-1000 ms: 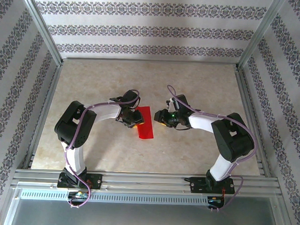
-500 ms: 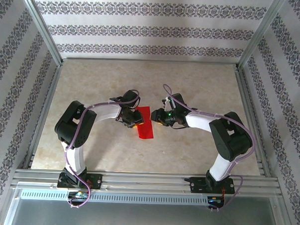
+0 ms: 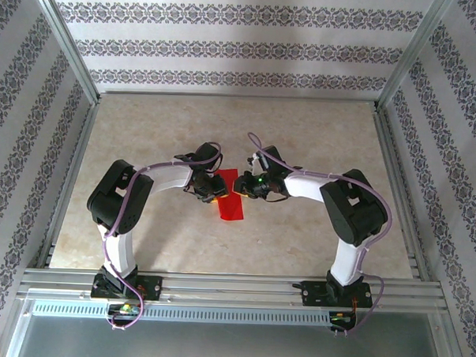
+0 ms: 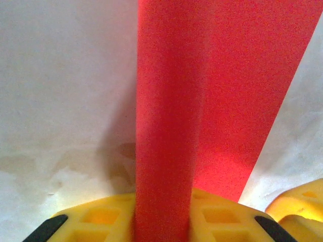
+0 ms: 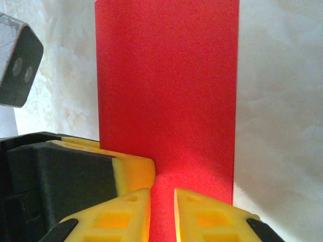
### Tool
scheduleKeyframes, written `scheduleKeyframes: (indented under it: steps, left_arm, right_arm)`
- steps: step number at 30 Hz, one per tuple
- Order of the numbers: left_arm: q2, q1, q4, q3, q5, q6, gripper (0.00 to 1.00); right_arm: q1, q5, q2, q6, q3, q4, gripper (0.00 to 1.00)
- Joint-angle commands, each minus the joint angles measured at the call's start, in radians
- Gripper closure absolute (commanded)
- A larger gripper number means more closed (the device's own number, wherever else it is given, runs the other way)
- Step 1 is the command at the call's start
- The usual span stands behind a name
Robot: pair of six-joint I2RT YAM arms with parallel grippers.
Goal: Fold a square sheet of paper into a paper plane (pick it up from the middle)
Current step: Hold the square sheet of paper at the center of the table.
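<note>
- Table point(image 3: 145, 127): pale marbled surface. It carries the work near its middle.
- Left arm point(image 3: 163, 175) and right arm point(image 3: 317, 186): both bend inward from their bases, and their wrists come close together over the middle of the table.
- Sheet of paper point(image 3: 231, 206): bright red, seen from above as a narrow folded strip lying on the table between the two tools, its near end angled toward the right arm's side. In the left wrist view the paper point(image 4: 227, 91) has a raised fold running up from the fingers. In the right wrist view it point(image 5: 166, 75) lies flat as a long rectangle.
- Left tool point(image 3: 210, 189): its yellow fingers point(image 4: 96, 217) are pinched on the raised fold of the paper.
- Right tool point(image 3: 248, 185): it sits at the paper's right edge, just beside the left tool. Its fingers point(image 5: 121, 217) stand a narrow slit apart with red showing in the slit. I cannot tell whether paper is gripped there.
</note>
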Motion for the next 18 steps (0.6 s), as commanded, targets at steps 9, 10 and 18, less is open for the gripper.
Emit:
scheduleKeyframes:
  steps: [9,10,18]
  left_arm:
    - [0.133,0.011,-0.139,-0.078,-0.158,-0.013,0.73]
    - [0.133,0.011,-0.139,-0.077,-0.158,-0.013,0.73]
    - [0.133,0.011,-0.131,-0.078,-0.152,-0.013,0.73]
  right_arm:
    - [0.011,-0.015,0.069,-0.011,0.051,-0.073,0.8]
    - [0.009,-0.014,0.074,-0.011,0.053,-0.078,0.8]
    - [0.006,0.035,0.121,-0.021,0.057,-0.187,0.81]
